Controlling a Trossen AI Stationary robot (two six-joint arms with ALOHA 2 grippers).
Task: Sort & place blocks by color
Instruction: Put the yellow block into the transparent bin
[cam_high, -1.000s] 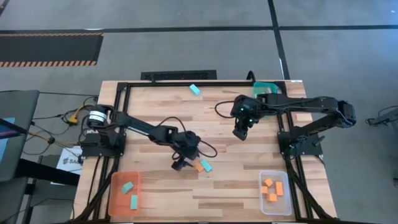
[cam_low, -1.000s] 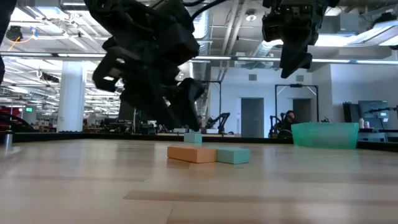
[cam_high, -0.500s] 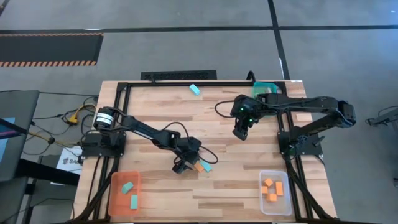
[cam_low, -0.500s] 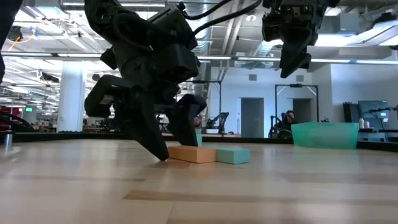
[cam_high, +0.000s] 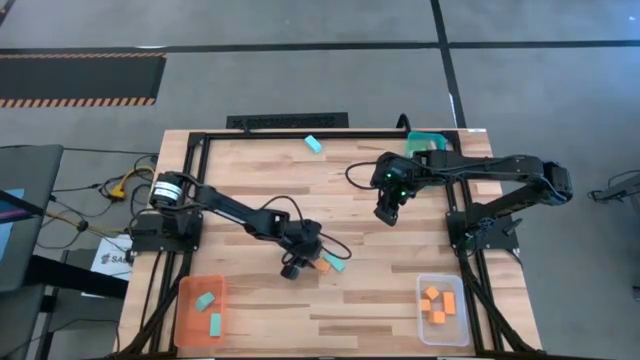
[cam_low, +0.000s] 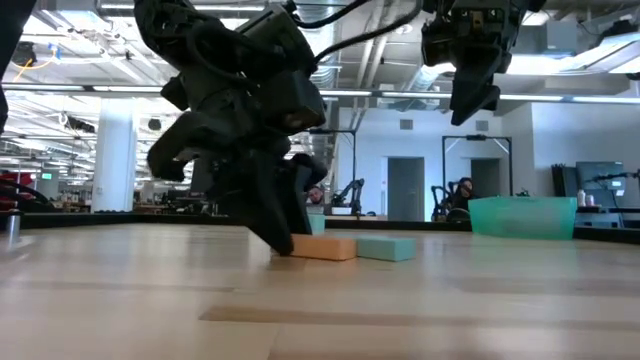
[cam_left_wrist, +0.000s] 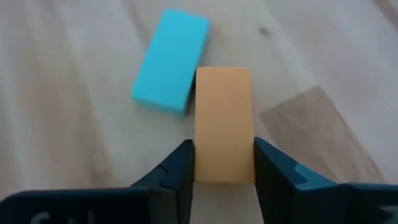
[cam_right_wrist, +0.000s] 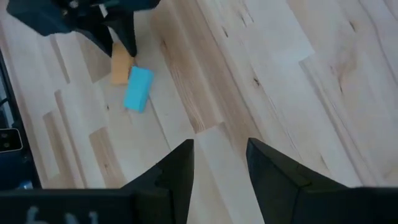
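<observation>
Left pincer (cam_left_wrist: 224, 163) now down on tabletop (cam_high: 250, 190), fingers closed around orange block (cam_left_wrist: 224, 124); a second ago it hovered above. Teal block (cam_left_wrist: 171, 62) just beyond fingertips, touching orange. Grasp looks secured; lift next. Right pincer (cam_right_wrist: 217, 163) waits raised, fingers apart, empty.

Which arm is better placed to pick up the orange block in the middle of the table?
Left. The left gripper is down at the table with its fingers on either side of the orange block. The right gripper hangs open above bare wood, well away from it.
</observation>
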